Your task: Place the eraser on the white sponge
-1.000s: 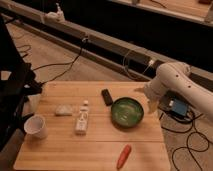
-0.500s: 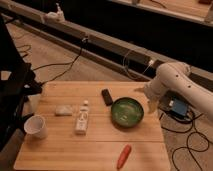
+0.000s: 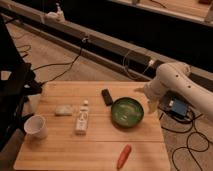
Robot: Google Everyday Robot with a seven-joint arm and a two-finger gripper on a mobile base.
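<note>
The eraser (image 3: pixel 107 96) is a small black block lying on the wooden table (image 3: pixel 60 150), just up and left of the green bowl (image 3: pixel 127 111). The white sponge (image 3: pixel 63 110) is a flat pale pad lying on the table's left part, well apart from the eraser. My white arm (image 3: pixel 172 77) reaches in from the right. Its gripper (image 3: pixel 149 104) hangs at the table's right edge, just right of the bowl, a bowl's width away from the eraser. It holds nothing that I can see.
A white bottle-like object (image 3: pixel 81 120) lies between sponge and bowl. A white cup (image 3: pixel 36 126) stands at the left front. An orange carrot (image 3: pixel 123 156) lies at the front edge. Cables and a blue box (image 3: pixel 178 107) lie on the floor to the right.
</note>
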